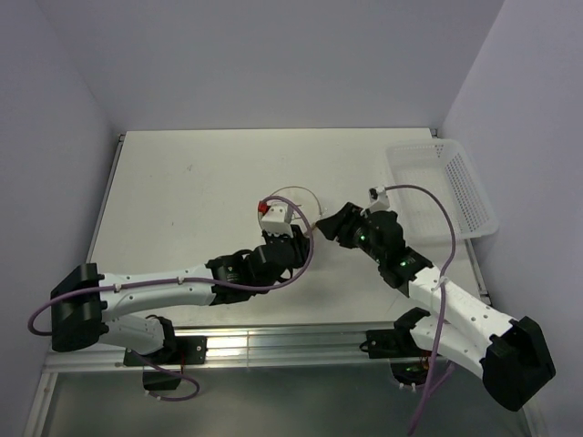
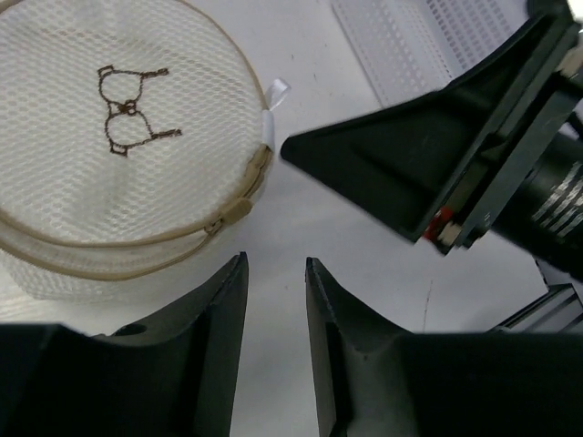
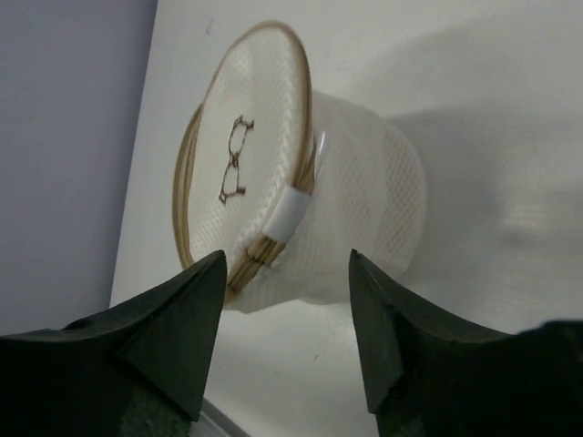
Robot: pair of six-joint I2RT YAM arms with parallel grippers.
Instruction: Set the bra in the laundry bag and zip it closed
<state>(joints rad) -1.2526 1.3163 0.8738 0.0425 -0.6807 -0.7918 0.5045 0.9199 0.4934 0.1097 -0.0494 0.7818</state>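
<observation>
Top external view, items by size, each placed from the laundry bag.

1. Table: white; the bag rests on it near the middle.
2. Left arm and right arm: I see both reaching in from the near edge toward the bag.
3. Basket: white, perforated, well apart from the bag, to its right.
4. Laundry bag: round white mesh drum with tan rims. I cannot make out its contents through the mesh.
5. Right gripper: fingers spread wide, holding nothing, one tip just beside the bag's rim.
6. Left gripper: fingers slightly parted, holding nothing, near the bag.
7. Zipper: tan, on the bag's side wall, open along part of the stretch I see.
8. Printed outline: dark, on the bag's round face.
9. Tab: white, at the bag's rim.
</observation>
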